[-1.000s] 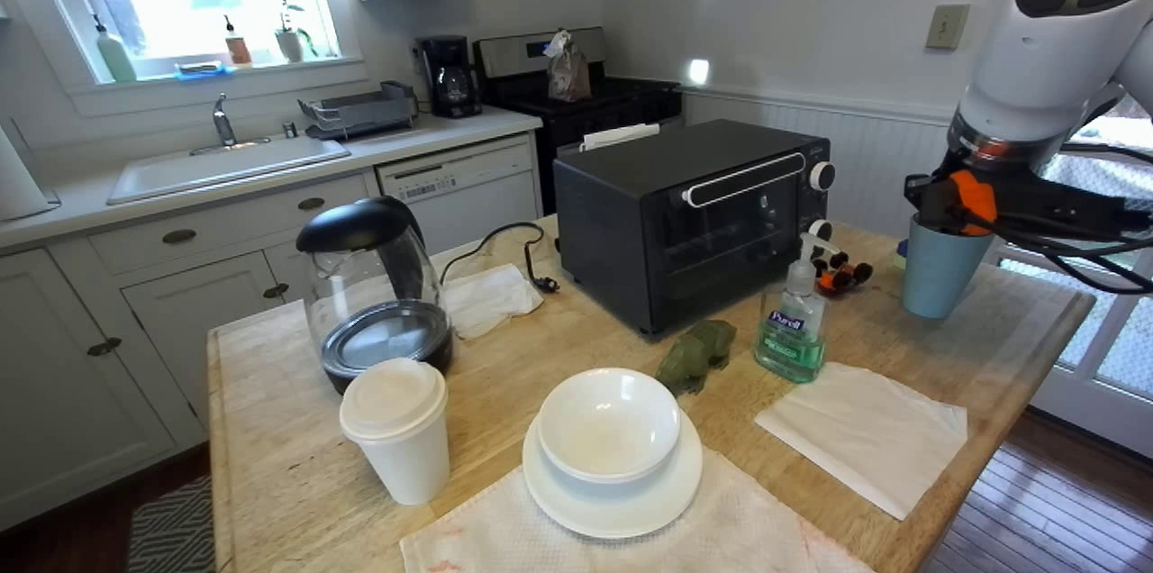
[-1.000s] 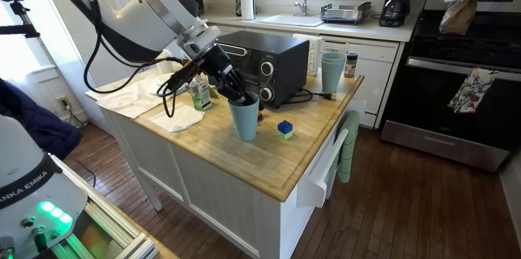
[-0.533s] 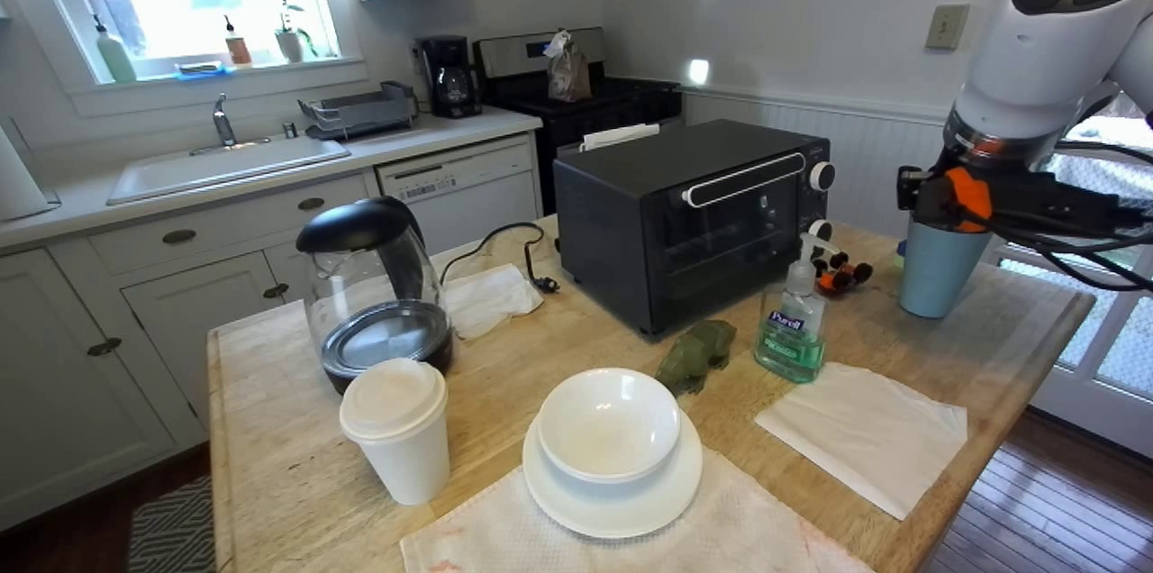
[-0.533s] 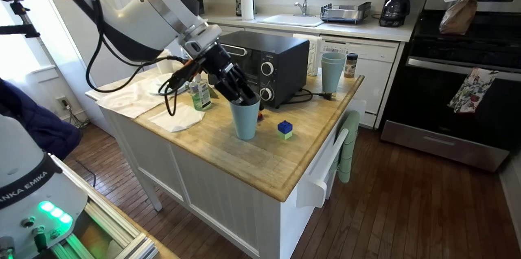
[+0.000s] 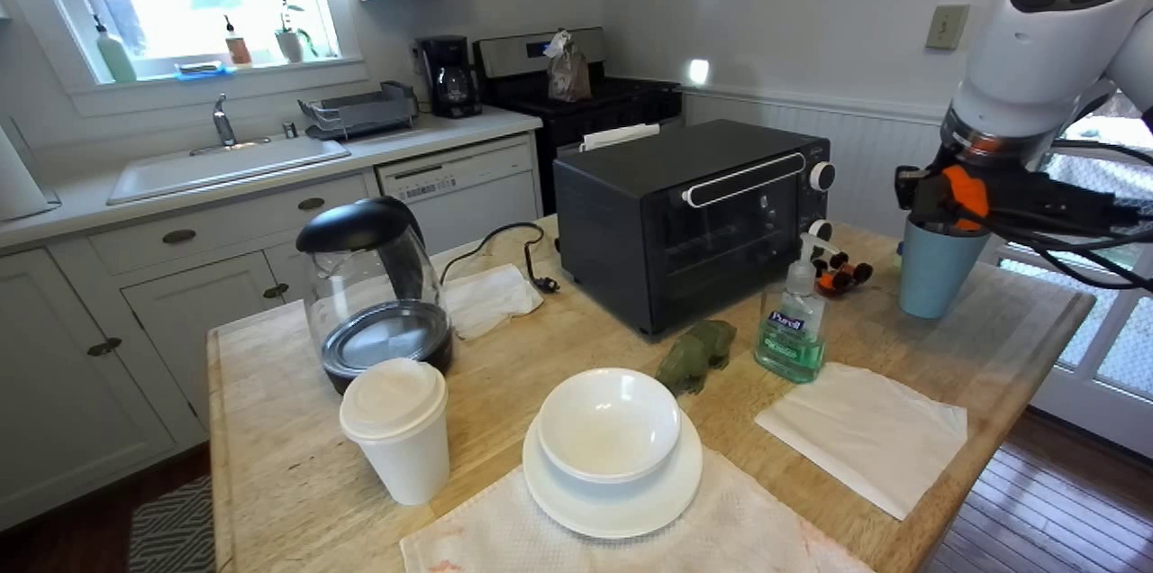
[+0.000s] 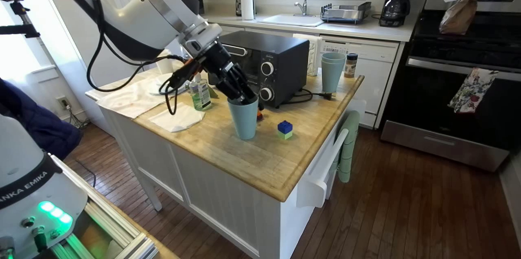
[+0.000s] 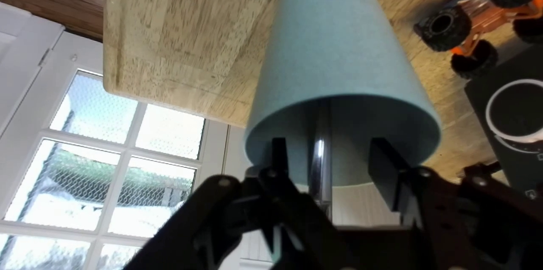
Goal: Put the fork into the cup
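Okay, my gripper (image 7: 330, 157) has its jaws apart at the mouth of the teal cup (image 7: 333, 53), fork (image 7: 321, 164) loose between them, reaching inside

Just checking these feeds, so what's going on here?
The gripper is at the top of the cup on the table, jaws open. The fork is between the fingers with a gap on either side, so it looks free of the grip. One end is down in the cup and the other sticks out; how deep it reaches I can't see.
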`<state>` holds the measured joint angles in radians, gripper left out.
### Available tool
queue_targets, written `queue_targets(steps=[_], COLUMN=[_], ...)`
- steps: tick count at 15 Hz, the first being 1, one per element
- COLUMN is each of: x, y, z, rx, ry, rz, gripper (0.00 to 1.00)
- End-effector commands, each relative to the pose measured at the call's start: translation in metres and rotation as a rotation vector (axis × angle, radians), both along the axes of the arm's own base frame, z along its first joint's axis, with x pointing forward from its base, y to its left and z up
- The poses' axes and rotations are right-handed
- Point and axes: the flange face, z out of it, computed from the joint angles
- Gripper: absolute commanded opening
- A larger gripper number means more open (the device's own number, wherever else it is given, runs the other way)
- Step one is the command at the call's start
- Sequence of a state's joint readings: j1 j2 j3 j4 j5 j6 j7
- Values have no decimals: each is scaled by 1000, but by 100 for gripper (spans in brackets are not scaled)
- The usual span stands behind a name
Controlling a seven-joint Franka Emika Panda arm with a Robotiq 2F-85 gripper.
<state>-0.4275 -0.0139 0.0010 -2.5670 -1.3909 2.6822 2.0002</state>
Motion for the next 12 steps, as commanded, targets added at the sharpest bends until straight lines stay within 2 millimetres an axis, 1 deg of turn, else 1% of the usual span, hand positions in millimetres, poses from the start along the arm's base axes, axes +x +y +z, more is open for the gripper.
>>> queue_targets(steps=[1, 2, 3, 4, 5, 8, 9, 10, 11, 12], x=[6, 6, 7, 7, 7, 6, 6, 6, 6, 6], y=[2, 2, 2, 3, 3, 5, 6, 7, 8, 9], z=[3, 4, 5, 6, 6, 8, 9, 11, 14, 19], rx=[17, 17, 17, 18, 19, 23, 25, 26, 25, 21], ry=[-21, -23, -24, -25, -26, -25, -25, -27, -30, -35], rz=[-5, -5, -5, -5, -5, -6, -7, -7, -1, -1], gripper=[57, 29, 31, 31, 25, 1, 4, 4, 13, 30])
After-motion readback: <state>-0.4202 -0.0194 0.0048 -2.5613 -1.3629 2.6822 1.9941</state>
